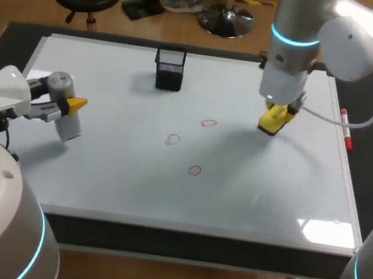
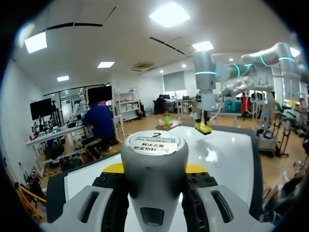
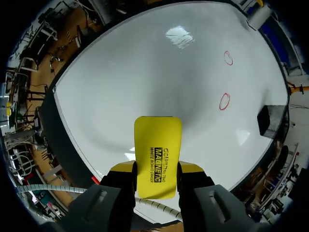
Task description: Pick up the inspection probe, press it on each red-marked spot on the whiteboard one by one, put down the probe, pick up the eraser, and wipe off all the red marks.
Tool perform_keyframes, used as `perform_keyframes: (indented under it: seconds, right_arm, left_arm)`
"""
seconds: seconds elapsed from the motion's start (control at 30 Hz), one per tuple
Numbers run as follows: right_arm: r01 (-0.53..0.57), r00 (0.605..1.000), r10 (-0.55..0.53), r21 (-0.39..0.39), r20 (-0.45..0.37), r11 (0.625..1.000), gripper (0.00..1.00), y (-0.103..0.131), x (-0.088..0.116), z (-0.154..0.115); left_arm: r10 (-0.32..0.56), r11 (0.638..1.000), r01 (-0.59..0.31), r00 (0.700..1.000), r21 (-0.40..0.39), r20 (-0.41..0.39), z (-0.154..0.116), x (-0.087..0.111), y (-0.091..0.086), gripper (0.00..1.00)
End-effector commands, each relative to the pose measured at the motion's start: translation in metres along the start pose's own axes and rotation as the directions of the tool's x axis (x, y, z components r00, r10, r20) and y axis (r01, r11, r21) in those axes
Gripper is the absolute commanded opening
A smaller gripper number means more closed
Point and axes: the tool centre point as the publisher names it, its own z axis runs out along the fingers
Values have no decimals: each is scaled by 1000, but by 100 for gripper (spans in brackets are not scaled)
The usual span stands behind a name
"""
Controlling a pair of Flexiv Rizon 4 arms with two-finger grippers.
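1. Right wrist view: my right gripper point(image 3: 155, 170) is clenched on the yellow eraser point(image 3: 158, 154), with one yellow-tipped finger against each long side. The eraser sticks out ahead of the fingers.
2. Beyond the eraser lies the whiteboard point(image 3: 145, 72). Two of the red circles point(image 3: 224, 101) show ahead on it, well clear of the eraser.
3. Head view: my right arm comes in from the right and points its gripper down over the right part of the board. The eraser is near the rightmost circle but apart from it. I cannot tell whether the eraser touches the surface.
4. Three red circles sit in a loose cluster at the board's middle.
5. Left wrist view: my left gripper point(image 2: 154, 168) is grasping the grey inspection probe point(image 2: 154, 145), which fills the space between its fingers. The probe's round labelled end faces the camera.
6. Head view: the left arm holds the probe over the board's left part, well apart from the circles.
7. A black mesh pen holder point(image 1: 170, 68) stands near the far edge. A red marker point(image 1: 346, 128) lies along the right frame.
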Motion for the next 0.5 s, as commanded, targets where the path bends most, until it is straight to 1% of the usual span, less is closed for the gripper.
perform_keyframes:
  seconds: [0.03, 0.27, 0.5]
  right_arm:
    - [48, 999, -48, 43, 8, 998, 0, 30, -8, -4]
    - [181, 983, -182, 54, 28, 982, 0, 72, -36, -8]
    - [315, 947, -319, 76, 42, 946, 0, 105, -67, -16]
  left_arm:
    - [1, 1000, -1, 1000, 1, 4, 1, 0, -1, 0]
    - [1, 1000, -1, 1000, 1, 4, 1, 0, -1, 0]
    - [1, 1000, -1, 1000, 1, 4, 1, 0, -1, 0]
